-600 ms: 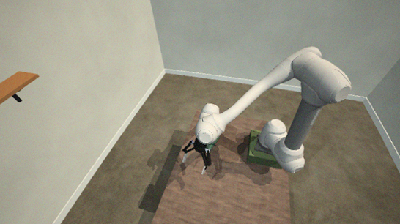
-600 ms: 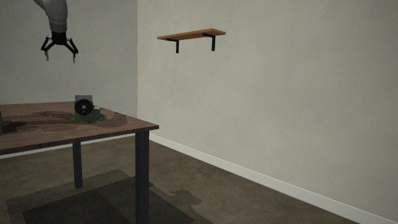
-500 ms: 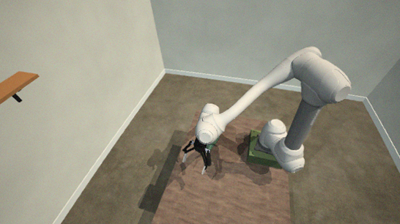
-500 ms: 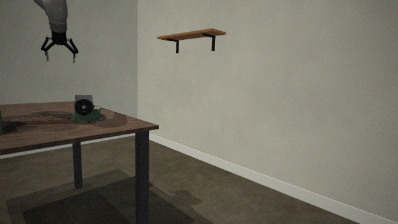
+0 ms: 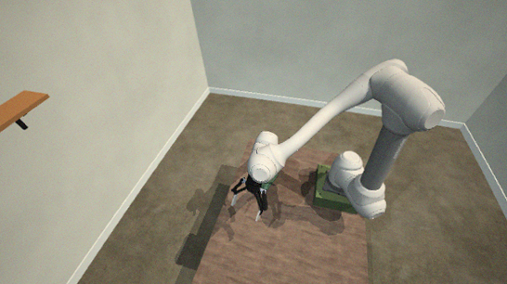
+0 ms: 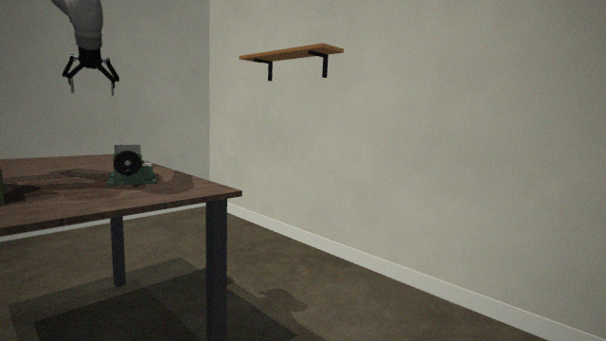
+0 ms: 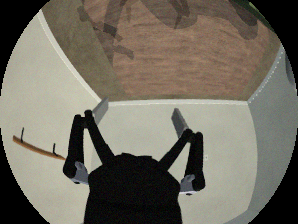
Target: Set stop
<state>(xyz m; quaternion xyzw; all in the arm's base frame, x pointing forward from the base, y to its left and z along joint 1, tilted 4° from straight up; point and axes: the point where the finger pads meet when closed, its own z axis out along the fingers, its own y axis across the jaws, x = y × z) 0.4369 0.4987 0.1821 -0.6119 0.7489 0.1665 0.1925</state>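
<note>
The black handwheel (image 6: 128, 163) faces the exterior view, on the front of a small green machine (image 6: 134, 179) (image 5: 270, 182) standing on the table. A grey plate (image 6: 127, 148) rises behind the wheel. In the top view the arm and gripper hide most of the machine; the wrist view does not show it. No stop or scale reading can be made out. My gripper (image 5: 246, 208) (image 6: 93, 92) (image 7: 140, 108) is wide open and empty, fingers pointing down. It hangs well above the table, higher than the handwheel and to its left in the exterior view, not touching it.
The brown wooden table (image 5: 284, 260) (image 6: 57, 212) (image 7: 200, 65) carries the machine and the arm's green base block (image 5: 334, 202). An orange-brown shelf (image 5: 0, 121) (image 6: 294, 52) (image 7: 37, 150) is fixed to the wall, away from the arm.
</note>
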